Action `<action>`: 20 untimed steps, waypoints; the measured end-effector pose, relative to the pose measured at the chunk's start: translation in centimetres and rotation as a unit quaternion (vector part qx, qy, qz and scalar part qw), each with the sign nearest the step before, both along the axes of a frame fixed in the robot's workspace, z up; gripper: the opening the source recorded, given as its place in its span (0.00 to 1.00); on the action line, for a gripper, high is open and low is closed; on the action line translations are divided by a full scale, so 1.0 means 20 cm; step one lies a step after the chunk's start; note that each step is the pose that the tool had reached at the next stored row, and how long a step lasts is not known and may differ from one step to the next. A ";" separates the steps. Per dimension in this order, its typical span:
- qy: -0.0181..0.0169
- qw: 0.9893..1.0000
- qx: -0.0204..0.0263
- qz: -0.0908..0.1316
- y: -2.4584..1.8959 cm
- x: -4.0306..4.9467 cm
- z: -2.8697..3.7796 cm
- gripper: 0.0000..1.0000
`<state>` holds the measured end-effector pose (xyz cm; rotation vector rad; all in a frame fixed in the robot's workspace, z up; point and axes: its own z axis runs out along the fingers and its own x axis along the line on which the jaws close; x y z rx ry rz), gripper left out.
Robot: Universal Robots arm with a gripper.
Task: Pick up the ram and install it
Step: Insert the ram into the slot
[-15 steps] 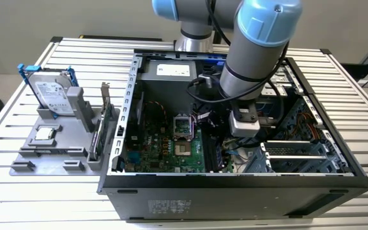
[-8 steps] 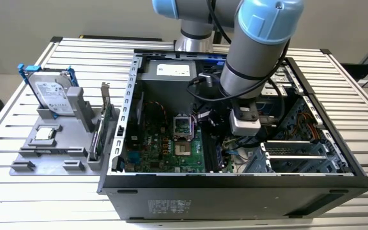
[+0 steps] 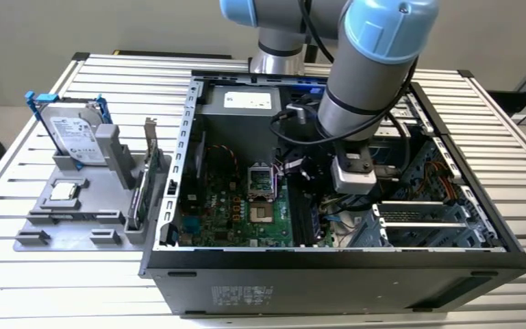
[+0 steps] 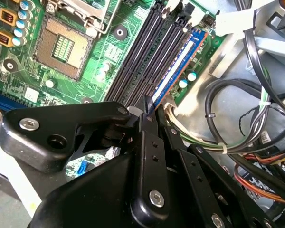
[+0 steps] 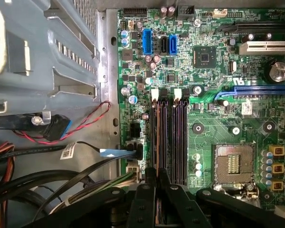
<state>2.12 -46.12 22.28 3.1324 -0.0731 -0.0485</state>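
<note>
Slatted aluminium table (image 3: 53, 288) carries the open black computer case (image 3: 336, 274), and your grey, blue-capped arm (image 3: 364, 75) reaches straight down into it. Your black gripper (image 4: 147, 107) has its fingers drawn narrow around the long, thin ram stick (image 4: 178, 69), which stands edge-on in the outermost memory slot of the green motherboard (image 5: 213, 109). In the second wrist view the stick's blue-white edge shows; the exterior view adds the grey parts holder (image 3: 71, 205) with the silver hard drive (image 3: 69, 133).

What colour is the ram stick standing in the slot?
Blue, with a white strip; the ram stick shows best in the second wrist view.
</note>
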 end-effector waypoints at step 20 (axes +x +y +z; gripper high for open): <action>0.001 1.000 0.010 0.000 -0.019 0.005 -0.002 0.00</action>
